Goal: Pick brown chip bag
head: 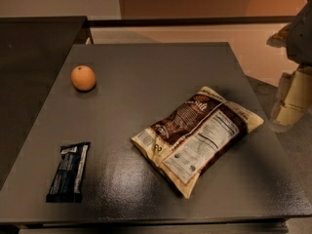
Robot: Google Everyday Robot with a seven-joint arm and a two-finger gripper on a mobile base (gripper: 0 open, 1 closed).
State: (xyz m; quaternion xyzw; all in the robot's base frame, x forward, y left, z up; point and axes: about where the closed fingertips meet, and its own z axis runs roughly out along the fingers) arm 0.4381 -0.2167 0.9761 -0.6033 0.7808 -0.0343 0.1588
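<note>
A dark grey table with a slightly glossy, speckled top is filling most of the view, seen from above.

The brown chip bag is lying flat on the right half of the table, a little nearer the front edge than the back. It is sitting at a slant, with one end pointing toward the front and the other toward the far right. Its back side is facing up, showing a white nutrition panel running along its length, with dark brown and cream print around it. Nothing is touching the bag.

An orange is resting near the table's far left, well apart from the bag. A small dark blue and white wrapper is lying flat near the front left corner, also well apart from the bag.

At the right edge of the view, cream-coloured blocky parts of the robot's arm are hanging beyond the table's right side. The lower pieces are most likely the gripper, though the frame is cutting them off. It is hovering well above the table, near the bag's far right end without touching it. It is open, and it is holding nothing that shows.
</note>
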